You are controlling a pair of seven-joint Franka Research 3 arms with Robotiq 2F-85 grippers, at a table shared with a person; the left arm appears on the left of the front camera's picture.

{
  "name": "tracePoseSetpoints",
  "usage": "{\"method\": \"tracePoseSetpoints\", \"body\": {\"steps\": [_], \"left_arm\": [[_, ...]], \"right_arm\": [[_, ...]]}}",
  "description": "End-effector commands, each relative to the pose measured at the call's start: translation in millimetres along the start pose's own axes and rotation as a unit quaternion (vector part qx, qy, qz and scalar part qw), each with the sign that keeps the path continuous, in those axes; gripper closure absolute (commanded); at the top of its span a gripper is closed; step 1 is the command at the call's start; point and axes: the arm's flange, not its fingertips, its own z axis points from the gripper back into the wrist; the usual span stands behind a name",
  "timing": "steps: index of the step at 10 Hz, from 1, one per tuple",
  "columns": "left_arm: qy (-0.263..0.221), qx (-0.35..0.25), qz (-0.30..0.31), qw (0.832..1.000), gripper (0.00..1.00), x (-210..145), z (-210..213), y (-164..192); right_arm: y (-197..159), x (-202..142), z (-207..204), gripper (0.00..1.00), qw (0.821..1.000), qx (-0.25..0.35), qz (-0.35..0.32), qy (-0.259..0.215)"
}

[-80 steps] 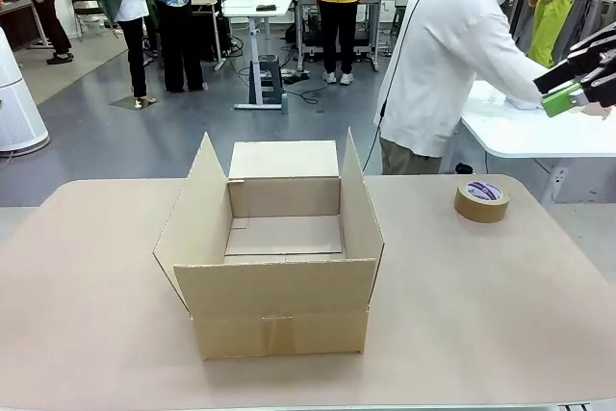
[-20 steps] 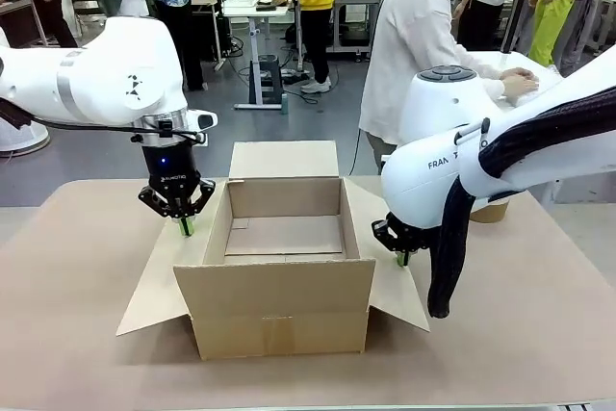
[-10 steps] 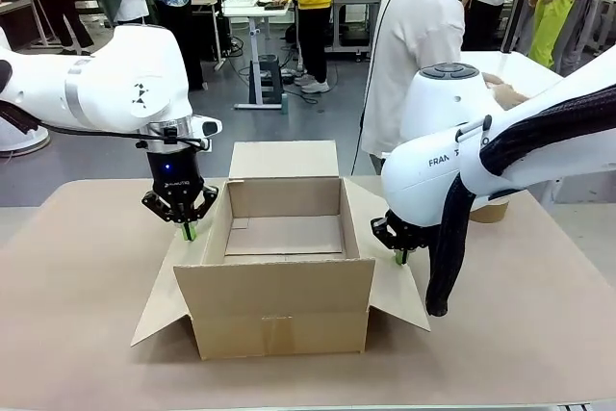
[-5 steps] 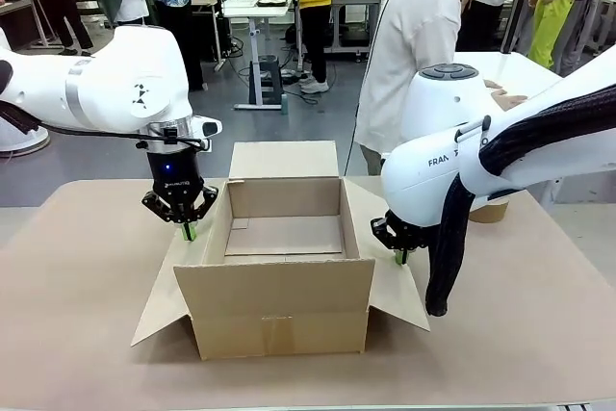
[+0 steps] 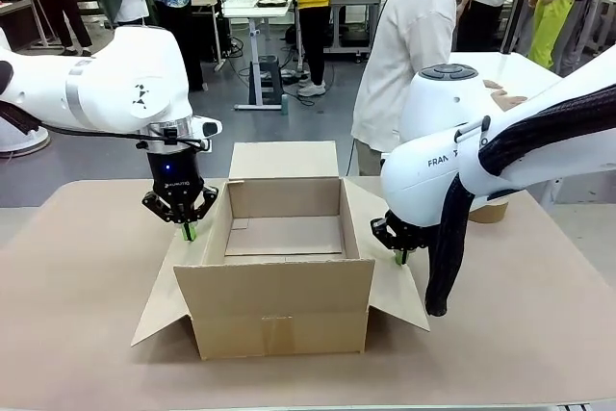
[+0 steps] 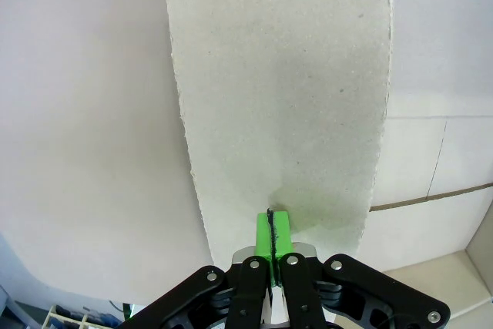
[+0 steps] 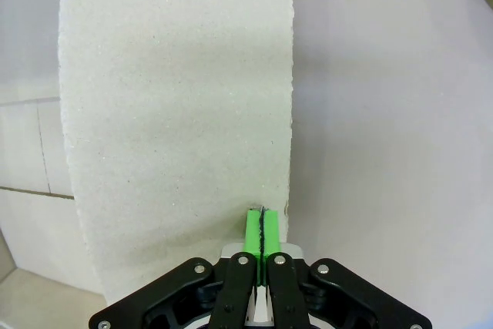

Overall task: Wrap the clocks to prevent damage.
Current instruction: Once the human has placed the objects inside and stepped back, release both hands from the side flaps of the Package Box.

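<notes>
Cardboard box (image 5: 279,305), brown, single and open-topped, sits at the middle of the tan counter (image 5: 77,334), between two white robot arms. Its two side flaps are splayed outward and downward, while the back flap (image 5: 284,159) stands upright.

The left hand (image 5: 189,231) points straight down at the left side flap (image 5: 162,300), about midway between its outer edge and the fold where the flap meets the box wall. In the left wrist view this hand (image 6: 270,229) has its two green pads pressed flat together with nothing between them, and their tips rest on the pale cardboard of the flap (image 6: 285,98).

The right hand (image 5: 400,257) stands the same way on the right side flap (image 5: 397,297), just outside the box wall. The right wrist view shows this hand (image 7: 263,229) fully closed as well, empty, with its tips against the flap (image 7: 177,113) near the flap's edge.

One brown roll of packing tape (image 5: 491,211) lies on the counter's far right part, partly hidden behind the right arm. One person in a white long-sleeved top (image 5: 404,55) stands at the far side, turned towards a white table (image 5: 539,69) behind the counter.
</notes>
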Motion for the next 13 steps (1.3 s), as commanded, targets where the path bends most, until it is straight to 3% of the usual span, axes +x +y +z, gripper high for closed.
{"method": "tracePoseSetpoints", "body": {"steps": [1, 13], "left_arm": [[0.005, 0.003, 0.0, 1.0, 1.0, -1.1, -1.3, 0.4], [0.005, 0.003, 0.0, 1.0, 1.0, -1.1, -1.3, 0.4]], "right_arm": [[-0.4, 0.1, -2.3, 0.99, 1.0, -0.003, 0.002, 0.002], [-0.4, 0.1, -2.3, 0.99, 1.0, -0.003, 0.002, 0.002]]}}
